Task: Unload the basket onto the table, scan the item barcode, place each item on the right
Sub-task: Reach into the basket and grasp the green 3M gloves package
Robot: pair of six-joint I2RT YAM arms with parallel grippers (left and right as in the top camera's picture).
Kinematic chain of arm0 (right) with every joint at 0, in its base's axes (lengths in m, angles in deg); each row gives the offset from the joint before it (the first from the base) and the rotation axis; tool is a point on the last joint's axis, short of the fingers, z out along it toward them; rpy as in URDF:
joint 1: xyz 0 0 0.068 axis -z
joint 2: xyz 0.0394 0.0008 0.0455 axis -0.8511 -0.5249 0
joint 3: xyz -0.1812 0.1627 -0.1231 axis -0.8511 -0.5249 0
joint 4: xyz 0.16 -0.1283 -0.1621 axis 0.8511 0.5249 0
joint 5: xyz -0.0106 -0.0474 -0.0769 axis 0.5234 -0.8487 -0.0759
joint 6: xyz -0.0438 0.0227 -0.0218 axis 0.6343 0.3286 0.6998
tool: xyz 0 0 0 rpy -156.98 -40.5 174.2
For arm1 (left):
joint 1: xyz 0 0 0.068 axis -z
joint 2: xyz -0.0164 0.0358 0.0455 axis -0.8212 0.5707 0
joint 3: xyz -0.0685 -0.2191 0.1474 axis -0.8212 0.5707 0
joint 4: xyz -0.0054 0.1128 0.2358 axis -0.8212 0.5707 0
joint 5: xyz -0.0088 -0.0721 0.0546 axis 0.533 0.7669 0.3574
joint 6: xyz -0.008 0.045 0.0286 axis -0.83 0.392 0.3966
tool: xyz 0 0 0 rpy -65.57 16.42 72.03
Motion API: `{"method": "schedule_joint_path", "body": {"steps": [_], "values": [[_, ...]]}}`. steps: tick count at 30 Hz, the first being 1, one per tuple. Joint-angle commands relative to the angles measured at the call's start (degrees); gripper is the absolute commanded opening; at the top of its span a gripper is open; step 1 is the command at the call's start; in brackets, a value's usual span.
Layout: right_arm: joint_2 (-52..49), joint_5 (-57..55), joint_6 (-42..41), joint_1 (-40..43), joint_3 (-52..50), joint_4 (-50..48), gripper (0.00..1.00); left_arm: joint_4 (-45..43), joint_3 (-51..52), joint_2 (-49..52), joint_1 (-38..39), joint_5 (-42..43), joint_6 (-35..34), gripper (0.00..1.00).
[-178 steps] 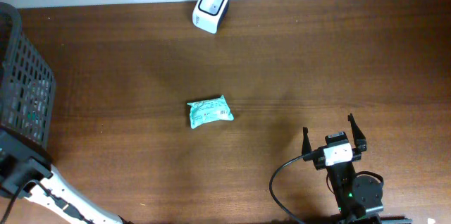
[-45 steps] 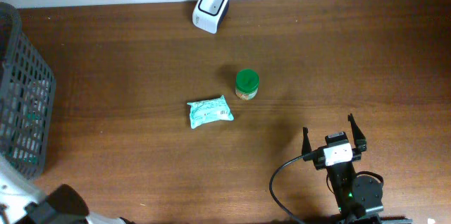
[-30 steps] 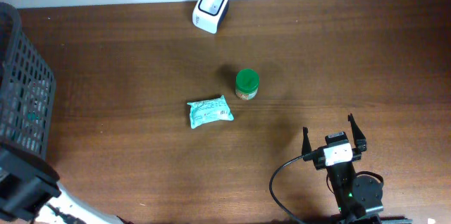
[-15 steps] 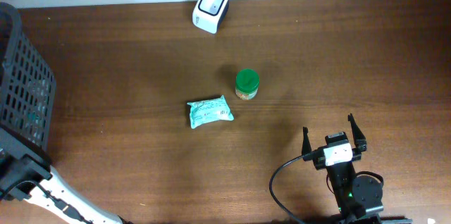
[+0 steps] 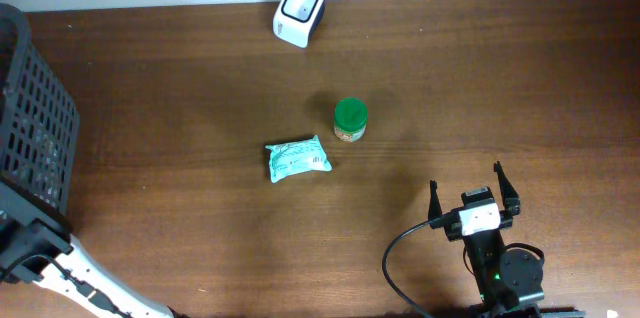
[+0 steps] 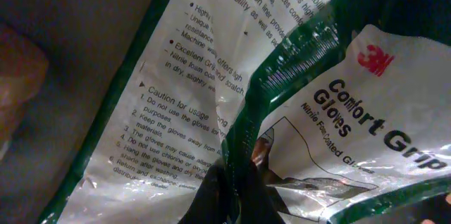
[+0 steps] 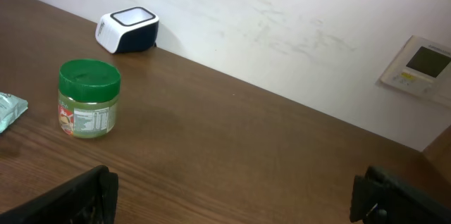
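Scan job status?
Done: jar and packet sit out on the table; whether scanned, cannot tell. In hand: left claw shut on a glove pack, seemingly in the basket. Left: carry it to the scanner. Right claw open, idle.

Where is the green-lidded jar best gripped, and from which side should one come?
Probably the green lid of the jar, from straight above. The jar stands upright, apart from the teal packet, so its round lid is free on all sides, and a grip there leaves the printed label uncovered for the scanner.
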Motion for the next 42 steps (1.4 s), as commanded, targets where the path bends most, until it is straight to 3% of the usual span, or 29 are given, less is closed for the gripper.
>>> {"method": "schedule_joint_path", "body": {"steps": [1, 21, 22, 25, 27, 38, 42], "values": [[0.17, 0.09, 0.15, -0.37, -0.26, 0.50, 0.99, 0.37, -3.74, -0.57, 0.22, -0.24, -1.90, 0.00], [0.17, 0.09, 0.17, -0.37, -0.26, 0.50, 0.99, -1.68, -6.75, -28.72, 3.87, -1.66, -4.81, 0.00], [0.17, 0.09, 0.15, -0.37, -0.26, 0.50, 0.99, -1.18, -6.64, -28.41, 3.89, -2.80, -4.81, 0.03], [0.17, 0.09, 0.17, -0.37, -0.26, 0.48, 0.99, -0.66, -4.26, -25.49, 3.54, -7.74, -4.81, 0.43], [0.17, 0.09, 0.17, -0.37, -0.26, 0.50, 0.99, -0.98, -3.52, -22.25, 2.43, -7.96, -4.81, 0.51], [0.17, 0.09, 0.17, -0.37, -0.26, 0.50, 0.99, -9.20, -3.45, -8.85, -1.29, -6.29, 8.68, 0.61], [0.17, 0.09, 0.17, -0.37, -0.26, 0.50, 0.99, -12.37, -3.45, -5.16, -1.36, -4.57, 14.93, 0.59]]}}
